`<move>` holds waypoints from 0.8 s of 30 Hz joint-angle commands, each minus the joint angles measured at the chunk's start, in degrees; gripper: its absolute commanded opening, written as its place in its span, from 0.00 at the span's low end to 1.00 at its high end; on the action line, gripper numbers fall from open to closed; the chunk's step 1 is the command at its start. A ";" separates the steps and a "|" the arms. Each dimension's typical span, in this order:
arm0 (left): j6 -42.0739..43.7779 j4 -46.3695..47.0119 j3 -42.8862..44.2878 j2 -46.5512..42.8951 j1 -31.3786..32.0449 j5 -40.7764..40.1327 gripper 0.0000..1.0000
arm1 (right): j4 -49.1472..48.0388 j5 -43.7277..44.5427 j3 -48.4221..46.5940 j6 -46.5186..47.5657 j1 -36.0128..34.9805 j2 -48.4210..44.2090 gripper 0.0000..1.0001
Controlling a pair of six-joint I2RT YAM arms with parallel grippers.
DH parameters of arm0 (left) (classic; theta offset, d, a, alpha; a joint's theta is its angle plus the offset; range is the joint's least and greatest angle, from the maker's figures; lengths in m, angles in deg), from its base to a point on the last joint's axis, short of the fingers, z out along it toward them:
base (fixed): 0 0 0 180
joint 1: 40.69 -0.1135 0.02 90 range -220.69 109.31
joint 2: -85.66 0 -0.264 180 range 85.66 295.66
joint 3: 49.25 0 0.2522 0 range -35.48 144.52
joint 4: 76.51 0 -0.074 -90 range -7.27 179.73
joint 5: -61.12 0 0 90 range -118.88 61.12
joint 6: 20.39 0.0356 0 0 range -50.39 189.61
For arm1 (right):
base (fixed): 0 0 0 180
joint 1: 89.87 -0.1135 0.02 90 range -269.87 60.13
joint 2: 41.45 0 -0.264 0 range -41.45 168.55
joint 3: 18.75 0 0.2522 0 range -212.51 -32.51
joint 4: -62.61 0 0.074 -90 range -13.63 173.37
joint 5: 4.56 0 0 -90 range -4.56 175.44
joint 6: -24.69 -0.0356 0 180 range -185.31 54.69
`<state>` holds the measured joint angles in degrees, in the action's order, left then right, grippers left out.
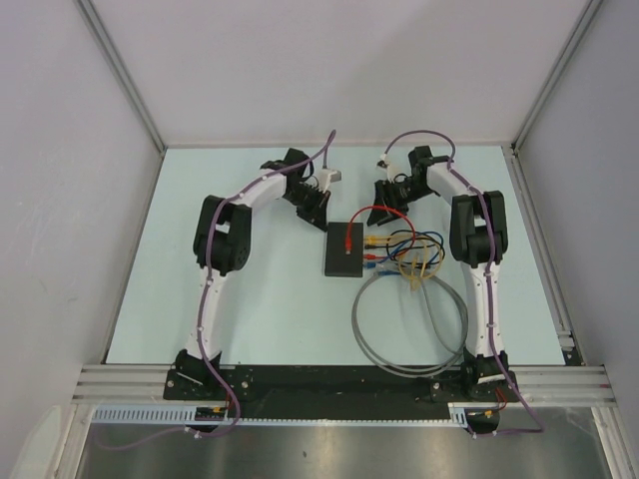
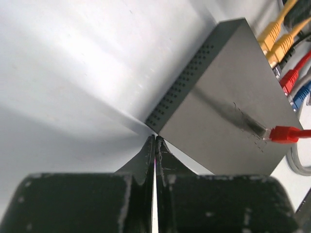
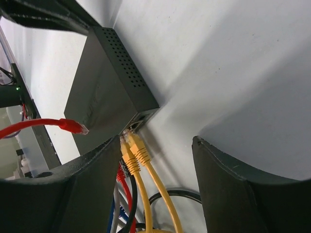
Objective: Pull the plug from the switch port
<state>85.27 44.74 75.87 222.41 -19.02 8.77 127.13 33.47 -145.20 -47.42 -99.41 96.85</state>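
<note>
Top view: the switch (image 1: 345,251) is lying on the pale table (image 1: 250,299). Its long axis is running away from the arm bases, and its socket edge is facing the right arm's side. The left gripper (image 1: 316,205) is hovering just beyond the switch's far corner on the blank side. The right gripper (image 1: 389,193) is hovering just beyond the far corner on the socket side, so I judge it the nearer to the plugs.

Left wrist view: the fingers (image 2: 146,162) are pressing together and pointing at the switch's vented corner, just beside it; whether they are touching it I cannot tell. A loose red plug (image 2: 284,134) is resting on the switch's top, in no port.

Right wrist view: the fingers (image 3: 228,194) are spreading wide and holding nothing. The yellow plugs (image 3: 132,148) are sitting in the switch's end ports, between the fingers and close against the switch-side one. Their cables (image 3: 155,199) are trailing straight off the socket edge, so a pull probably goes that way. Bare table is lying past the switch's end, while other leads are crowding the socket edge.
</note>
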 commanded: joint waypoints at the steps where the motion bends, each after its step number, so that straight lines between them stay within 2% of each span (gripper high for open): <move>1: 1.92 -2.12 5.11 -0.08 -0.66 -2.04 0.00 | 1.09 -1.47 0.09 1.27 0.66 -0.58 0.66; 5: -0.54 -0.01 1.77 -4.29 -2.59 -4.69 0.00 | 1.97 -2.09 0.10 1.80 1.28 -0.23 0.65; 7: -2.81 2.18 -1.12 -8.59 -3.56 -2.50 0.00 | 2.50 -2.79 0.10 2.24 1.72 -0.14 0.63; 10: -5.98 3.95 -3.85 -11.94 -3.65 5.04 0.00 | 3.11 -4.02 0.36 2.85 2.16 0.13 0.61; 11: -6.86 4.03 -4.21 -12.03 -3.48 8.37 0.00 | 3.38 -4.28 0.36 2.94 2.16 0.30 0.61; 14: -8.19 3.78 -5.53 -10.89 -2.43 10.95 0.00 | 4.17 -5.34 0.27 2.76 1.89 0.74 0.61; 21: -6.79 3.07 -5.53 -6.32 0.12 13.41 0.00 | 6.10 -6.49 0.18 4.17 0.84 1.53 0.55; 24: -7.04 2.28 -4.65 -3.60 1.09 11.93 0.00 | 6.02 -6.57 -0.25 4.08 0.66 1.80 0.53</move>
<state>78.64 47.39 70.62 216.01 -19.28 18.59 131.92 28.95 -144.82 -44.65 -98.21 98.06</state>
